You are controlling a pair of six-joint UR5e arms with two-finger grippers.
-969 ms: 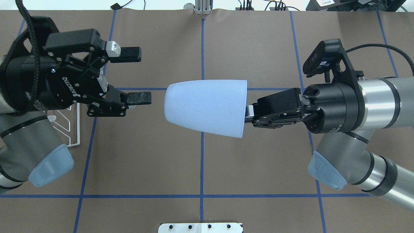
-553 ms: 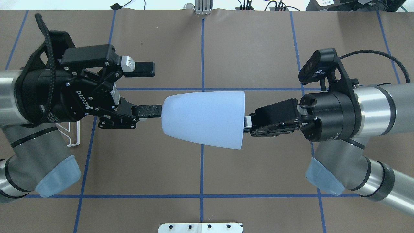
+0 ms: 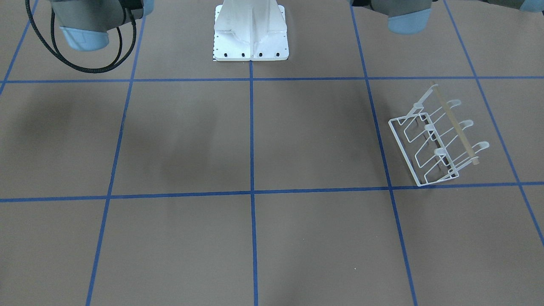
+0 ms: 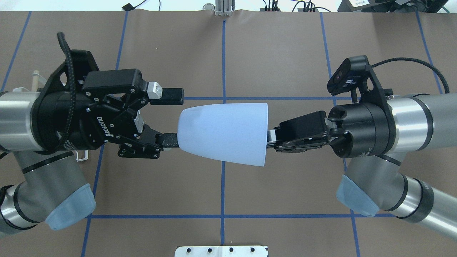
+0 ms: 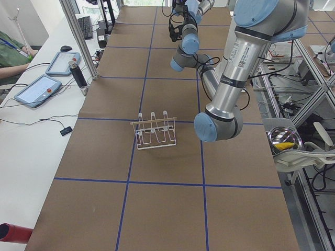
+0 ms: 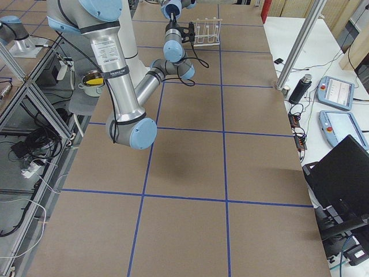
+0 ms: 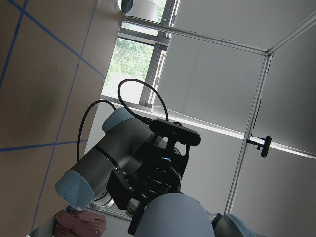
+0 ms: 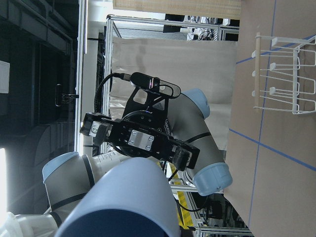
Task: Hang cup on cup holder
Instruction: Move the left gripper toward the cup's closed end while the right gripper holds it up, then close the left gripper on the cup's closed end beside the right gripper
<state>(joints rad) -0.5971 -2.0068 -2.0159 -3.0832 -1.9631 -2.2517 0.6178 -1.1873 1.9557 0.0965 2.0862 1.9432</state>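
Observation:
The pale-blue cup point(image 4: 225, 134) hangs on its side above the table's middle, narrow base toward the left arm. My right gripper point(image 4: 270, 137) is shut on its rim. My left gripper point(image 4: 179, 118) is open, one finger above the cup's base and one below; I cannot tell whether they touch. The cup also shows in the left wrist view point(image 7: 173, 217) and the right wrist view point(image 8: 128, 197). The white wire cup holder point(image 3: 437, 140) with its wooden rod stands on the table's left side, empty. From overhead it is mostly hidden under the left arm, with a wire corner point(image 4: 82, 154) and the rod's end showing.
The white robot base plate point(image 3: 250, 38) sits at the table's near middle edge. A side bench on the far side holds tablets point(image 5: 39, 89) and a cylinder point(image 5: 77, 74). A steel bowl point(image 5: 285, 140) sits behind the robot.
My left gripper has moved toward the cup, and its open fingers now bracket the cup's base. The right gripper with the cup has shifted slightly toward the robot.

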